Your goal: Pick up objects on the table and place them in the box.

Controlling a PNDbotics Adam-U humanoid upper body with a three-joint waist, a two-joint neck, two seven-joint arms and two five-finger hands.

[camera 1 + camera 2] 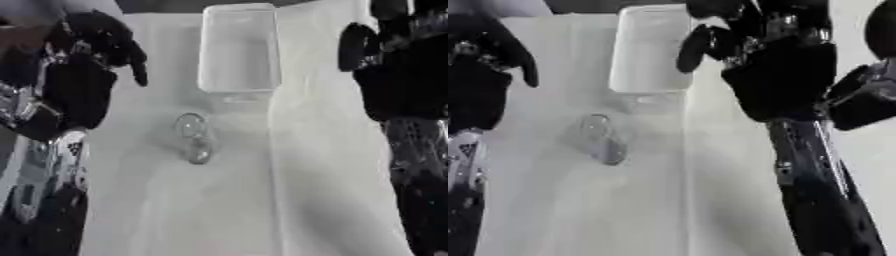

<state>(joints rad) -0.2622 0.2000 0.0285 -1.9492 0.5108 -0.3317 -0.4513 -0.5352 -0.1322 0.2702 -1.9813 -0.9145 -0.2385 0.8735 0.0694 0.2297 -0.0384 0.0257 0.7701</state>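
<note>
You have one clear box (238, 50) standing at the far middle of the white surface (332, 190), and one small clear, rounded object (192, 137) lying on the surface just in front of it. Your left hand (101, 42) hangs at the left edge and your right hand (776, 55) beside the box's right wall; both have relaxed fingers and hold nothing.

I see a white tabletop (219, 210), plain and unpatterned. The box (238, 50) at the far side is clear with a pale, milky look. Near it lies a see-through glassy object (192, 137) with grey edges. My left hand (101, 42) and right hand (772, 60) are black, with silver on the arms.
</note>
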